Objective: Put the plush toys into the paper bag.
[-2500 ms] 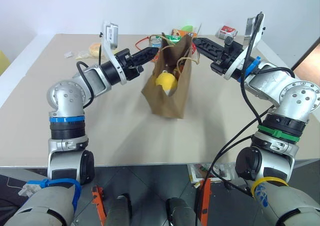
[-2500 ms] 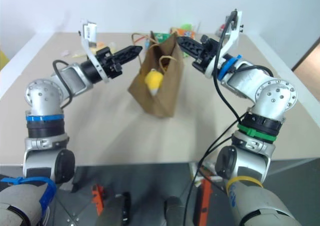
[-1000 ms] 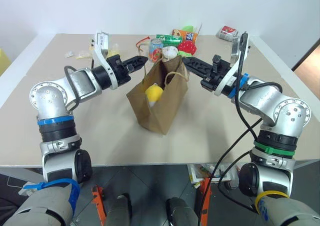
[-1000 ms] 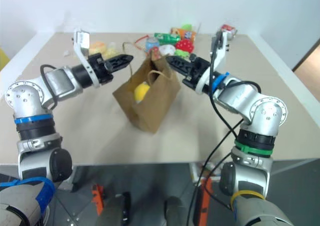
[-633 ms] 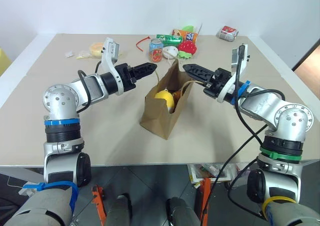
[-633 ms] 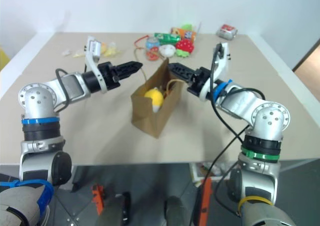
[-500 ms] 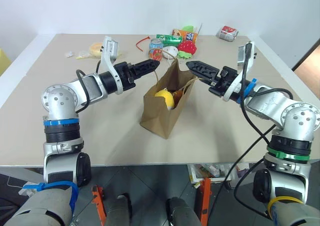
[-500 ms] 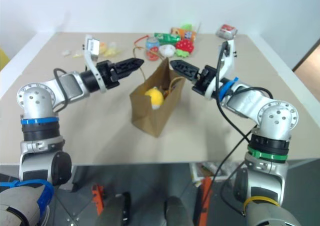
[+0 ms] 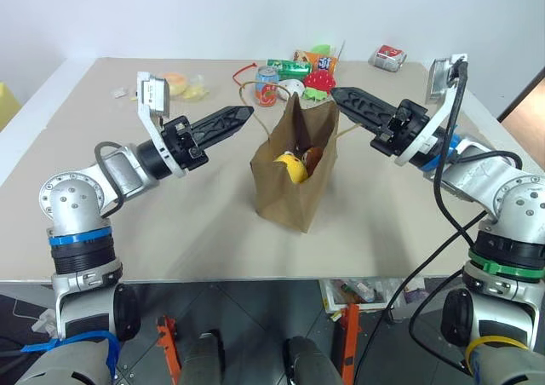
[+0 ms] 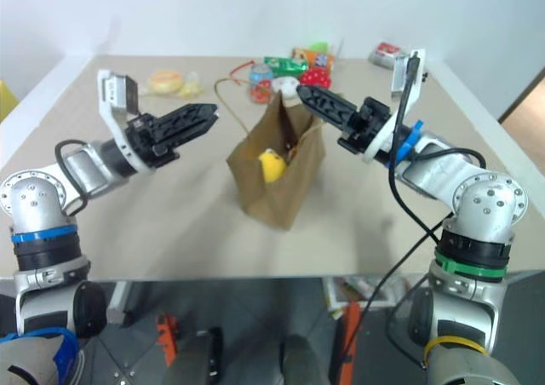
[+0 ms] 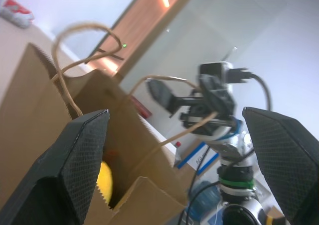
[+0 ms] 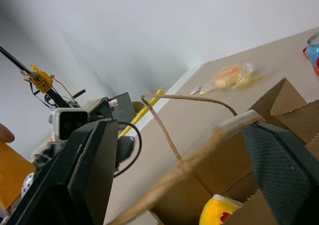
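The paper bag [image 9: 294, 176] stands upright on the worktop [image 9: 170, 223], between the left jaws and the right jaws. Both plush toys [image 9: 292, 167] sit inside it. Beyond the jaws, snacks and a can [image 9: 266, 86] lie clustered at the far edge.

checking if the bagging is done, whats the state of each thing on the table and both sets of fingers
paper bag: upright on the table, mouth open, handles free
yellow and white plush toy: inside the bag
brown monkey plush toy: inside the bag, beside the yellow one
left gripper: fingers open, empty, beside the bag
right gripper: fingers open, empty, beside the bag
strawberry toy: on the table behind the bag
drink can: standing upright
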You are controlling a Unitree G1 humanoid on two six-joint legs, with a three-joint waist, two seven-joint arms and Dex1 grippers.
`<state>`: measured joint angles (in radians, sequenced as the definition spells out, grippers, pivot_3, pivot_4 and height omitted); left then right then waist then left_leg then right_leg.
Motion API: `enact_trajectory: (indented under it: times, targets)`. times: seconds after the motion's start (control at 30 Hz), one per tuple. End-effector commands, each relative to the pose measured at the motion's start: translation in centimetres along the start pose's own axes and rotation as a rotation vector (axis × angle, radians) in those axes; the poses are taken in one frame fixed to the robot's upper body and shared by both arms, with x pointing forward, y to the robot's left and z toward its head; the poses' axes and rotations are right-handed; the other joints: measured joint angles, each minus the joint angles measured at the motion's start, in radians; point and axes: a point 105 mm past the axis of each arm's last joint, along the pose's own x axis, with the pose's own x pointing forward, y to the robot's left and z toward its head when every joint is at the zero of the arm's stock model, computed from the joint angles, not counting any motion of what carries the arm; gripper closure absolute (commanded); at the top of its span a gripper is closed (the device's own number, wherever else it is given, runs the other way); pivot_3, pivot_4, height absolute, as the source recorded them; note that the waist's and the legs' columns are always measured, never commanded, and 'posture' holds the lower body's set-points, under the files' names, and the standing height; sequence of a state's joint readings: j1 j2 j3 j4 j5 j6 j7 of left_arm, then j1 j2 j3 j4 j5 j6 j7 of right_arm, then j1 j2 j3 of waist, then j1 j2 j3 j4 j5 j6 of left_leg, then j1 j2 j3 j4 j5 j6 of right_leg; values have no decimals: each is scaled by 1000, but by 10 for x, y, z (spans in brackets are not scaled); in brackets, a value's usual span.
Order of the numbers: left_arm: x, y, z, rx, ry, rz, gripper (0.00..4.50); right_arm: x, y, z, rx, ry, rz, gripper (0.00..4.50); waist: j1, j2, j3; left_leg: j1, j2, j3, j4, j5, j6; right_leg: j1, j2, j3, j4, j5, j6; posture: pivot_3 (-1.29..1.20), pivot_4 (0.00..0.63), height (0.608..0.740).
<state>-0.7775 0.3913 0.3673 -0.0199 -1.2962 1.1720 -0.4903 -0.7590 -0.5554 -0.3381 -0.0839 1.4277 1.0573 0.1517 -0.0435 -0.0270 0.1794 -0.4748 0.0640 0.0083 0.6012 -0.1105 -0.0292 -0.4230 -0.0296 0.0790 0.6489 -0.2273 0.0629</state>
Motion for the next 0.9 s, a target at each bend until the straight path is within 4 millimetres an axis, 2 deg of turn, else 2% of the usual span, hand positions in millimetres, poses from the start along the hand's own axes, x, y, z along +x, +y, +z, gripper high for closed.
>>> enact_trajectory:
  times: [0.03,0.23,0.37,0.5,0.67,0.9]
  targets:
    - [6,-16,9,60,-18,-60,73,-2,8,11,-48,-34,11,275,0,0,0,0,0,0,0,0,0,0,0,0,0,0,0,0,150,740]
    - [9,-19,12,69,-19,-70,73,-4,4,4,-71,27,-21,275,0,0,0,0,0,0,0,1,1,0,0,0,0,0,0,0,150,740]
    - [10,-22,13,67,-21,-84,73,-11,-2,-22,-182,206,-50,275,1,0,0,0,0,0,0,1,1,0,0,0,0,0,-1,0,150,740]
    - [10,-24,12,64,-20,-94,73,-24,-2,-37,-320,332,-28,275,0,0,0,0,0,0,0,1,1,0,0,0,0,-3,-2,0,150,740]
    - [9,-26,10,58,-21,-102,73,-33,-2,-26,-373,323,9,275,0,0,0,0,0,0,0,1,1,0,0,0,0,-3,-1,0,150,740]
    - [7,-26,4,43,-17,-103,73,-36,3,-5,-345,226,57,275,0,0,0,1,0,0,1,1,1,0,0,1,0,-2,-2,0,150,740]
